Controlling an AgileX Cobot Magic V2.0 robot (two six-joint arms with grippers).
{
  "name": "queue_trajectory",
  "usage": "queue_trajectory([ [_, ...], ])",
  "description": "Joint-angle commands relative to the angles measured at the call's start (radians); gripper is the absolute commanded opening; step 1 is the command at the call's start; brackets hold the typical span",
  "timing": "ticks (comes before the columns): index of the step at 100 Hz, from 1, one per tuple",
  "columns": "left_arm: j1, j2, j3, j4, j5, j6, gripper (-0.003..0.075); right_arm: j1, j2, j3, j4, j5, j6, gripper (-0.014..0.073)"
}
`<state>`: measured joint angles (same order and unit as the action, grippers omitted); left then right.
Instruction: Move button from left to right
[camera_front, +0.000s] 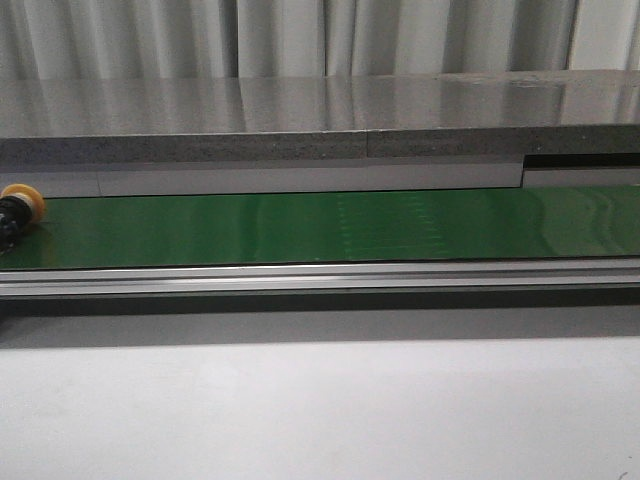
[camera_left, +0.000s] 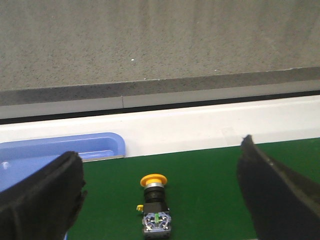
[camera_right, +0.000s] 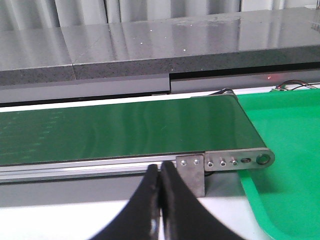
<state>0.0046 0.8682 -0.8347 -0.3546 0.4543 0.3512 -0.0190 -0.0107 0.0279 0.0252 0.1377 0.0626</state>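
The button (camera_left: 155, 205) lies on its side on the green belt (camera_left: 210, 190), its orange-yellow cap pointing away from the wrist camera and its dark body nearer it. My left gripper (camera_left: 162, 192) is open wide, one black finger on each side of the button and well apart from it. In the front view the button's cap (camera_front: 22, 205) and part of its dark body show at the far left edge of the belt (camera_front: 330, 228); neither gripper shows there. My right gripper (camera_right: 160, 172) is shut and empty, in front of the belt's metal rail (camera_right: 90, 167) near its right end.
A blue tray (camera_left: 60, 150) sits beyond the belt's far edge beside the left gripper. A bright green bin (camera_right: 285, 150) lies past the belt's right end. A grey stone ledge (camera_front: 320, 120) runs behind the belt, and a white table surface (camera_front: 320, 410) lies in front.
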Motion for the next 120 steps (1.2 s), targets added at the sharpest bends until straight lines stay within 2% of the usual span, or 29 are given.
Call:
queue_trajectory([
  [1, -0.039, -0.095, 0.057, -0.025, -0.118, 0.005, 0.0603, -0.007, -0.020, -0.015, 0.000, -0.086, -0.005, -0.0067],
  [26, -0.052, -0.342, 0.327, -0.025, -0.245, 0.005, 0.0601, -0.007, -0.020, -0.015, 0.000, -0.086, -0.005, -0.0067],
  [47, -0.052, -0.512, 0.469, -0.025, -0.288, 0.005, 0.0601, -0.007, -0.020, -0.015, 0.000, -0.086, -0.005, -0.0067],
  [63, -0.052, -0.580, 0.504, -0.025, -0.287, 0.005, 0.0599, -0.007, -0.020, -0.015, 0.000, -0.086, -0.005, -0.0067],
  [94, -0.052, -0.583, 0.507, -0.025, -0.287, 0.005, 0.0591, -0.007, -0.020, -0.015, 0.000, -0.086, -0.005, -0.0067],
  [106, -0.052, -0.583, 0.507, -0.025, -0.287, 0.005, 0.0501, -0.007, -0.020, -0.015, 0.000, -0.086, -0.005, -0.0067],
  [120, -0.052, -0.583, 0.507, -0.025, -0.287, 0.005, 0.0283, -0.007, -0.020, -0.015, 0.000, -0.086, -0.005, -0.0067],
])
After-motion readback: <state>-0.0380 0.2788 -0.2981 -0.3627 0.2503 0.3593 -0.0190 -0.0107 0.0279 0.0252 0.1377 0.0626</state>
